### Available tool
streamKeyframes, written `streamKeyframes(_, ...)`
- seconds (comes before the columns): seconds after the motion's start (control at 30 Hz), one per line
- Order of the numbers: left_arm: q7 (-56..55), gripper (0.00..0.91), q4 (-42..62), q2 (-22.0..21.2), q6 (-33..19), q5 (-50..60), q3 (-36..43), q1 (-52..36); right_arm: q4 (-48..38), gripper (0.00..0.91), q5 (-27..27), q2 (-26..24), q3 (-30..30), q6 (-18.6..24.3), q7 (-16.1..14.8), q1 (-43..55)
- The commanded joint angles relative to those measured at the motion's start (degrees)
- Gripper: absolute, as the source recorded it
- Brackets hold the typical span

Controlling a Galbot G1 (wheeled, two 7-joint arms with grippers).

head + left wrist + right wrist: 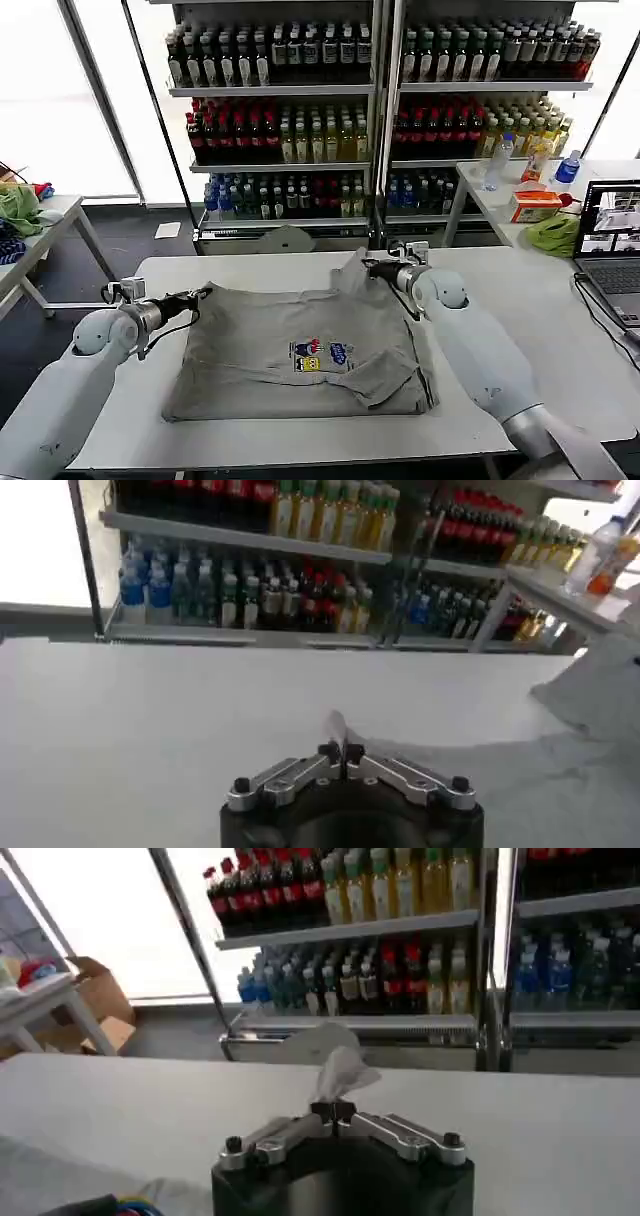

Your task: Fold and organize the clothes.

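The left gripper (pixel 200 295) is closed on the far left corner of the grey shirt (pixel 300 350), and in the left wrist view its fingertips (pixel 341 752) are pressed together with a thin edge of cloth standing up between them. The right gripper (pixel 372 266) is clamped on the far right corner of the same shirt and holds it a little above the table; in the right wrist view a small peak of fabric rises from its closed fingertips (pixel 333 1111). The shirt lies spread in the middle of the white table (pixel 520 300), with the small colour print (pixel 318 356) facing up and one sleeve folded over near the right front corner of the cloth. Behind the far edge of the table stand shelves (pixel 290 90) full of bottles. On the right edge of the table there is a laptop (pixel 612 240).
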Motion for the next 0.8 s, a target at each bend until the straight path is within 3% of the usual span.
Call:
streamKeyframes(0.03, -2.63, 0.010, -14.20, 2.18, 0.38, -3.74, -9.63, 10.45, 17.12, 0.000, 5.24, -5.77, 4.27, 0.06, 3.55, -9.33)
streamKeyframes(0.3, -3.44, 0.010, -23.10, 4.23, 0.84, -4.21, -17.43, 21.33, 29.65, 0.000, 7.08, -10.26, 9.47, 0.12, 5.27, -21.37)
streamKeyframes(0.63, -4.95, 0.010, -31.40, 3.89, 0.96, -4.15, -21.64, 29.38, 41.39, 0.000, 7.56, -13.13, 14.46, 0.12, 6.26, -33.99)
streamKeyframes(0.8, -5.78, 0.010, -35.62, 3.96, 1.00, -2.71, -24.78, 35.81, 45.41, 0.000, 4.42, -13.73, 16.54, 0.13, 6.23, -40.74)
